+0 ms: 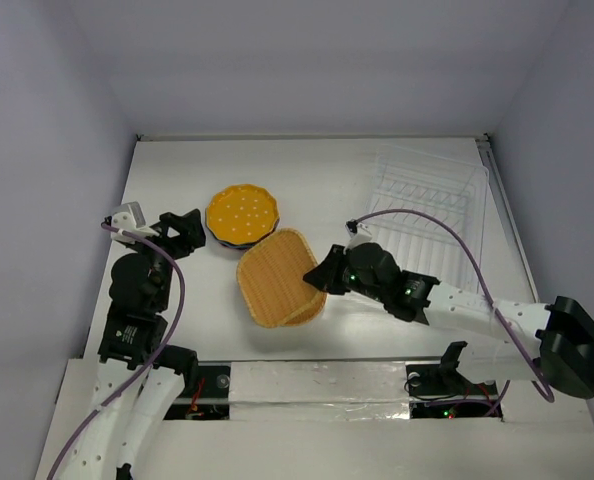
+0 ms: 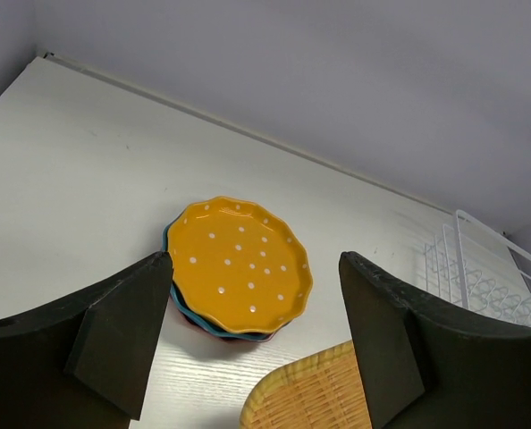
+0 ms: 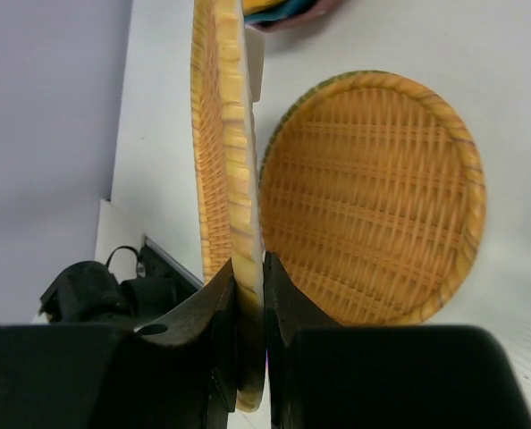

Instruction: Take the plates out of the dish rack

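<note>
Rounded-square woven plate (image 1: 275,272): right pincer (image 3: 250,286) is clamping its rim, holding it over round woven plate (image 3: 373,197) on worktop (image 1: 177,170). Placing step; next move is calling for lowering, releasing. Left pincer (image 2: 257,295) is gaping, empty.

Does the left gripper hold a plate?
No, the left gripper is open with nothing between its fingers; the yellow plate lies beyond it.
</note>
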`<state>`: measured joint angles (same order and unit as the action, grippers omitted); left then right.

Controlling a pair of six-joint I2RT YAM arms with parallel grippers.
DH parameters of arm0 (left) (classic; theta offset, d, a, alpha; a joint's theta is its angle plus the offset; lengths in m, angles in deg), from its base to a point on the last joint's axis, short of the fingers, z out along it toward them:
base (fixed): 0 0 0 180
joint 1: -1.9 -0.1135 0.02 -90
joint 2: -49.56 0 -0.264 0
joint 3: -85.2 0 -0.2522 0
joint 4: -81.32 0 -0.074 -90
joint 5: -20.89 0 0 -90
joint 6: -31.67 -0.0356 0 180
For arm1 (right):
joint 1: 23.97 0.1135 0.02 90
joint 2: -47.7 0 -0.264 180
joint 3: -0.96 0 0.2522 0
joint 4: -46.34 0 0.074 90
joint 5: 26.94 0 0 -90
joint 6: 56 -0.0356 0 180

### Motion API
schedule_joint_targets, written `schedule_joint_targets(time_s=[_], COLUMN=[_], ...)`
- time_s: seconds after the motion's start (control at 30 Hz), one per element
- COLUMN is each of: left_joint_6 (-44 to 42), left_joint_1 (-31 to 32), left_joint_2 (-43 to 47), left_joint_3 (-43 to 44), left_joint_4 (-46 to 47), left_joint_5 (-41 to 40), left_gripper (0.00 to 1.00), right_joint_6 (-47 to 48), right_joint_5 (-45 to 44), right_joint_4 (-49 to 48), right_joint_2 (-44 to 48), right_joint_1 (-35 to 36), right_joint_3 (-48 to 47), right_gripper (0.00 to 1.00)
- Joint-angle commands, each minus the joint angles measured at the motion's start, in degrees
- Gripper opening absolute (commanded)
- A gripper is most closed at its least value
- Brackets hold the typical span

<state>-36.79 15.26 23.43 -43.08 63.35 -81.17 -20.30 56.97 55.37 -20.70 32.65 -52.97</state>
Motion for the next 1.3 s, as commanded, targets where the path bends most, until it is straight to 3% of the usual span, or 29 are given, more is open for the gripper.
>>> schedule_joint_targets(time_s=[0.0,0.13,0.33,0.37,0.47,0.57,0.73,0.83,0.9,0.97,1.17,1.23,1.27], left_joint_6=[-0.01,0.08,0.08,0.08,0.08,-0.01,-0.18,-0.27,-0.45,-0.53,-0.01,-0.27,-0.27], left_joint_1=[-0.45,-0.45,-0.45,-0.45,-0.45,-0.45,-0.45,-0.45,-0.45,-0.45,-0.45,-0.45,-0.45], left_joint_2=[-0.59,-0.76,-0.94,-0.85,-0.85,-0.85,-0.76,-0.68,-0.41,0.02,1.08,1.08,1.17], left_joint_3=[0.81,0.72,0.81,0.72,0.8,0.81,0.89,0.98,1.07,1.16,4.05,6.95,9.05], left_joint_4=[1.92,2.1,2.1,2.1,2.1,2.01,1.84,1.83,1.83,1.92,0.87,-0.53,-0.97], left_joint_5=[0.19,0.19,0.19,0.19,0.19,0.19,0.19,0.19,0.19,0.19,0.19,0.19,0.19], left_gripper=[0.73,0.73,0.73,0.73,0.73,0.73,0.74,0.76,0.79,0.81,0.86,0.87,0.88], right_joint_6=[-3.26,-3.44,-3.79,-3.71,-2.83,-1.69,1.03,3.75,5.43,7.45,16.85,20.27,21.07], right_joint_5=[-4.28,-5.95,-8.67,-9.03,-10.96,-13.6,-16.67,-17.73,-18.34,-22.38,-32.73,-37.39,-38.81], right_joint_4=[-7.84,-4.24,0.42,1.03,4.73,10.7,17.28,19.31,20.2,21.95,22.22,25.02,25.9], right_joint_2=[0.2,-1.73,-3.59,-3.23,-1.57,0.1,1.16,1.6,1.87,4.14,18.27,21.54,24.6], right_joint_1=[0.07,0.07,0.07,0.07,0.07,0.68,2.61,4.9,5.95,7.1,7.63,7.63,7.63], right_joint_3=[1.13,1.23,1.49,1.4,-0.26,-2.72,-8.25,-13.09,-15.64,-19.07,-22.23,-23.64,-24.78], right_gripper=[0.0,0.0,0.34,0.46,0.68,0.8,0.81,0.77,0.49,0.0,0.01,0.16,0.36])
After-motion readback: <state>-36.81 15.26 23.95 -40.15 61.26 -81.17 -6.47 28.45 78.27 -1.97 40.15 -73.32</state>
